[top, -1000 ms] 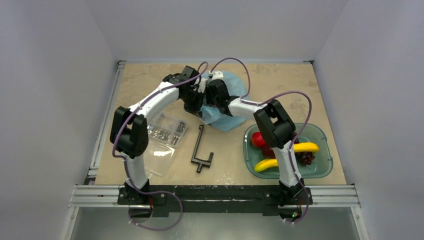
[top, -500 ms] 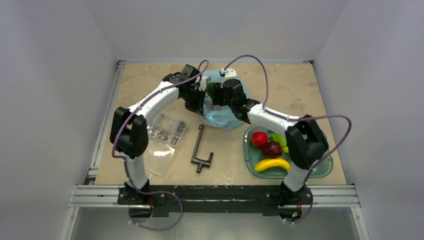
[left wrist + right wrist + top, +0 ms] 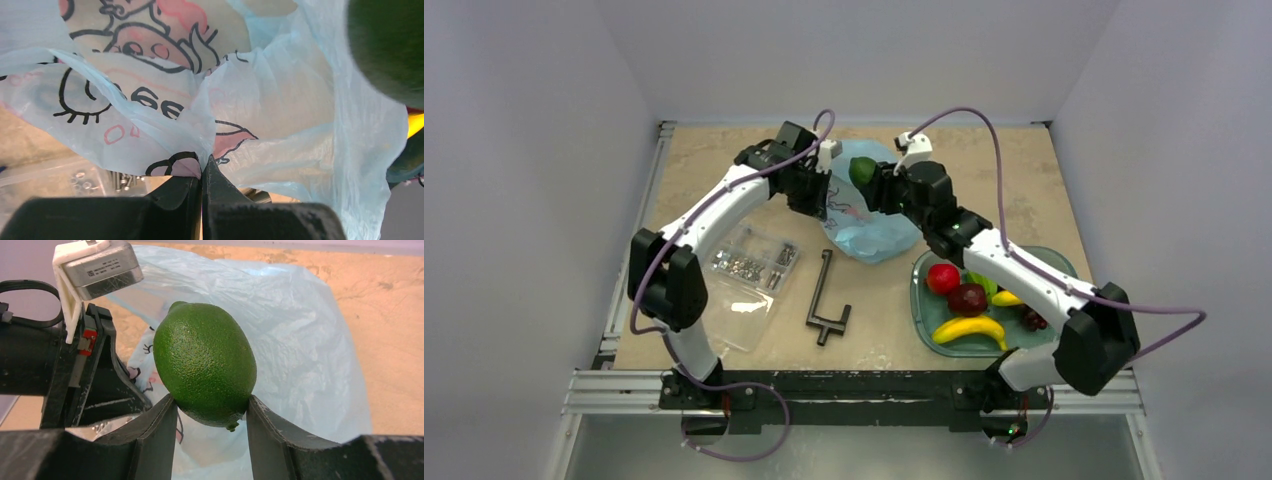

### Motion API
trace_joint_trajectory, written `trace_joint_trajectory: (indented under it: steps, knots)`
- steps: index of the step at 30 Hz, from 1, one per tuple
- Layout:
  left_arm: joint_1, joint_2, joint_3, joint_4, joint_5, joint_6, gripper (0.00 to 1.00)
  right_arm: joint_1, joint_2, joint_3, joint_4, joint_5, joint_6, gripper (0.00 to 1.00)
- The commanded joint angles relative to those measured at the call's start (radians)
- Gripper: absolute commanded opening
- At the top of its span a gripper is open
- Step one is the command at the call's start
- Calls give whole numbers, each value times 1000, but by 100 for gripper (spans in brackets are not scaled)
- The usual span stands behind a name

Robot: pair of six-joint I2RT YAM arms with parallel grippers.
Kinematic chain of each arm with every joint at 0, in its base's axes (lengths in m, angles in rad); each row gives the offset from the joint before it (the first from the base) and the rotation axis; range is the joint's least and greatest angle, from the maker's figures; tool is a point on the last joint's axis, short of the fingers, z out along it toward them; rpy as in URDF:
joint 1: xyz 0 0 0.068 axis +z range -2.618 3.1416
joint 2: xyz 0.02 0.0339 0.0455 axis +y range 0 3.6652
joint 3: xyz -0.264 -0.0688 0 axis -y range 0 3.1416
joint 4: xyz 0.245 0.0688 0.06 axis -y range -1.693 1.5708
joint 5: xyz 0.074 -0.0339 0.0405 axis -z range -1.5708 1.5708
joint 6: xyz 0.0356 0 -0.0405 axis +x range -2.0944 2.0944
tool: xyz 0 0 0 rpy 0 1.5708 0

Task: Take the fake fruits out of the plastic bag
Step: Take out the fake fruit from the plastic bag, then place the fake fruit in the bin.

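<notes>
The light-blue plastic bag (image 3: 876,228) with its printed cartoon lies at the middle back of the table. My left gripper (image 3: 825,197) is shut on a fold of the bag's edge (image 3: 200,150) and holds it up; its own point in the left wrist view is (image 3: 202,167). My right gripper (image 3: 874,182) hovers just above the bag, shut on a green lime (image 3: 205,367) that sits between its two fingers (image 3: 161,430). That lime (image 3: 861,169) is outside the bag. A red apple (image 3: 941,278), a maroon fruit (image 3: 967,298), bananas (image 3: 969,330) and grapes (image 3: 1034,320) lie in the teal tray (image 3: 1064,265).
A clear flat box of screws (image 3: 749,265) lies left of the blue bag. A black T-shaped tool (image 3: 824,300) lies in front of it. The teal tray stands at the right front, under my right forearm. Low rails border the table's left and near edges.
My right gripper has come up out of the bag with the lime, and the arm has swung right. My left gripper has kept its pinch on the bag and shifted slightly back.
</notes>
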Motion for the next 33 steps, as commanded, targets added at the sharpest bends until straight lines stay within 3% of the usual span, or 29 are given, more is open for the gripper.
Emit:
trace_joint_trajectory:
  steps: [1,13,21,26,33]
  knots:
    - [4,-117,-34,70,-67,46,0,1,-124,47,-95,23,-26,0]
    - [92,-111,-33,97,-47,6,1,1,-422,21,-358,190,-21,0]
    - [155,-108,-27,101,88,-13,37,-1,-563,-19,-737,411,179,0]
    - [179,-174,-47,109,100,-12,49,-37,-606,-126,-830,426,352,0]
    - [184,-320,-105,144,33,29,57,-274,-553,-250,-803,268,445,0]
